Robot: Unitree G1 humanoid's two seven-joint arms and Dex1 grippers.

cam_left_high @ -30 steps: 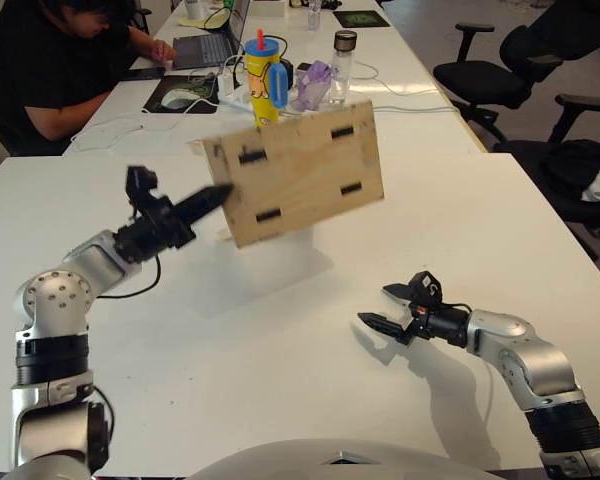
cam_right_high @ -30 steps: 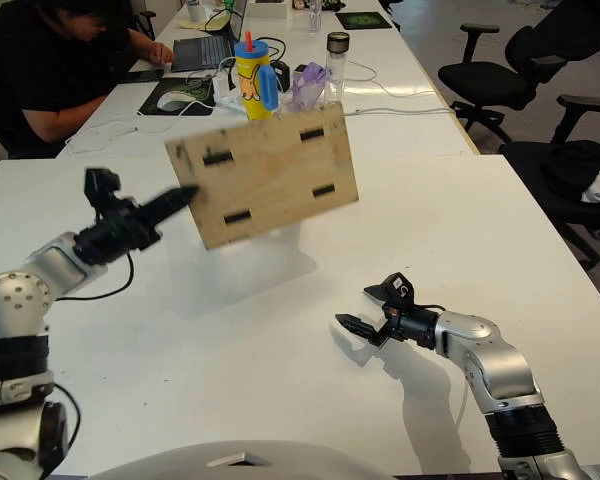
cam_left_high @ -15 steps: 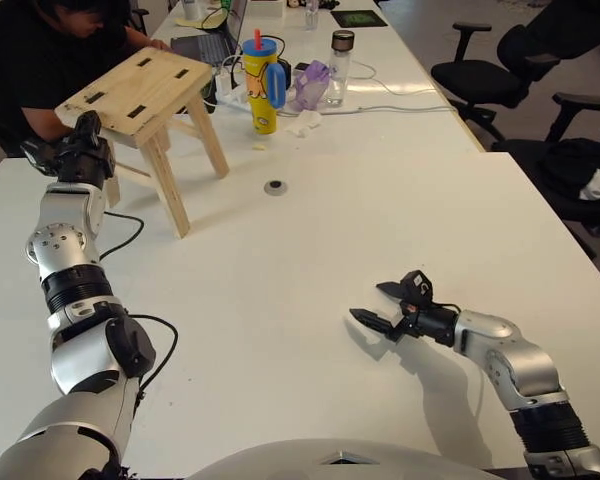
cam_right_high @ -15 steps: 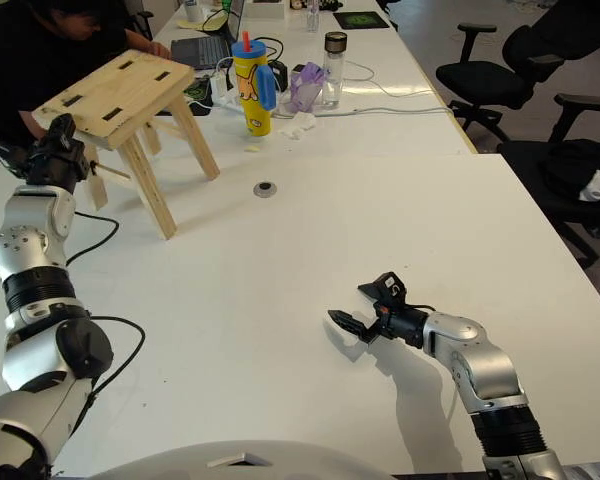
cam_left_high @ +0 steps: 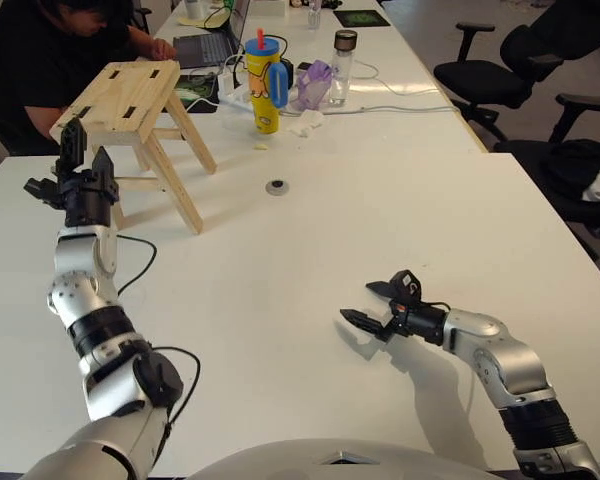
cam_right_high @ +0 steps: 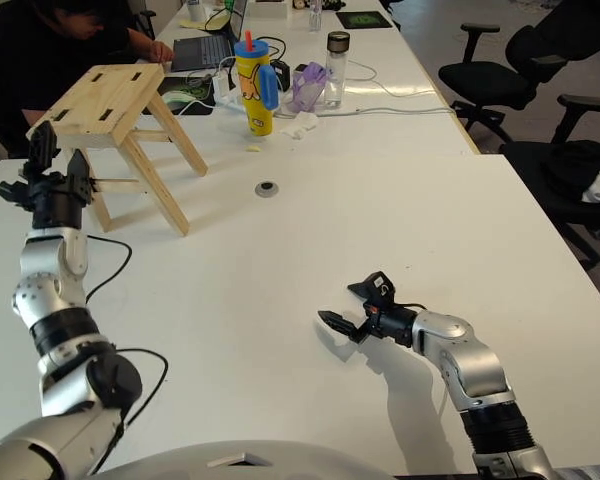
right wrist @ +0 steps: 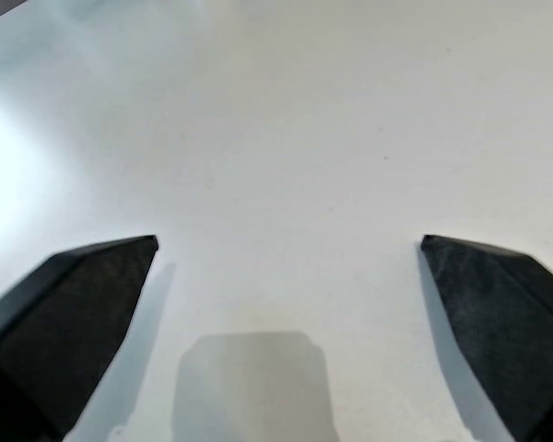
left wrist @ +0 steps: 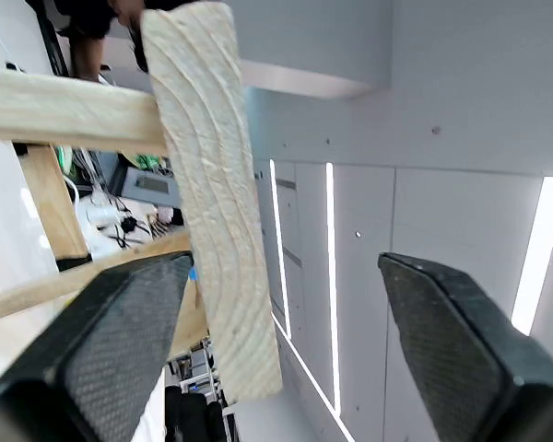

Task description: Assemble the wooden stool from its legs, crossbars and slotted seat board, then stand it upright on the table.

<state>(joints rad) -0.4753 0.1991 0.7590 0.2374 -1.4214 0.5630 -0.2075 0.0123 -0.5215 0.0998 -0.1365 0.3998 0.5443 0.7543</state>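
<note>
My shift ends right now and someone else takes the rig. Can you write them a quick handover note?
Left gripper open, raised beside the stool; one leg shows between its fingers, contact unclear.
Right gripper open, low over the table, holding nothing.
Done: the stool is assembled and upright at the table's far left.
Left: draw the left arm clear and check that it stands steady.
</note>
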